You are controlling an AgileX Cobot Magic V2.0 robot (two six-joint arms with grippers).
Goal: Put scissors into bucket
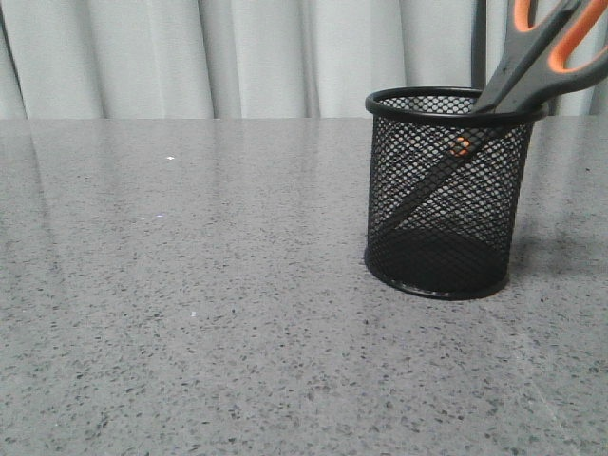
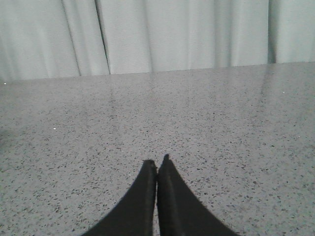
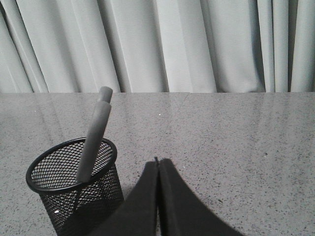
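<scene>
The black wire-mesh bucket [image 1: 446,195] stands upright on the grey table, right of centre in the front view. The scissors [image 1: 532,57] stand in it, blades down, handles leaning over the rim to the right, orange pivot dot showing through the mesh. In the right wrist view the bucket [image 3: 74,189] is beside my right gripper [image 3: 158,161], and the scissors' handle [image 3: 94,135] sticks up out of it edge-on. My right gripper is shut and empty, apart from the bucket. My left gripper [image 2: 157,161] is shut and empty over bare table. Neither gripper shows in the front view.
A grey speckled table [image 1: 190,285] runs back to a pale pleated curtain [image 1: 237,57]. The table's far edge meets the curtain in all three views.
</scene>
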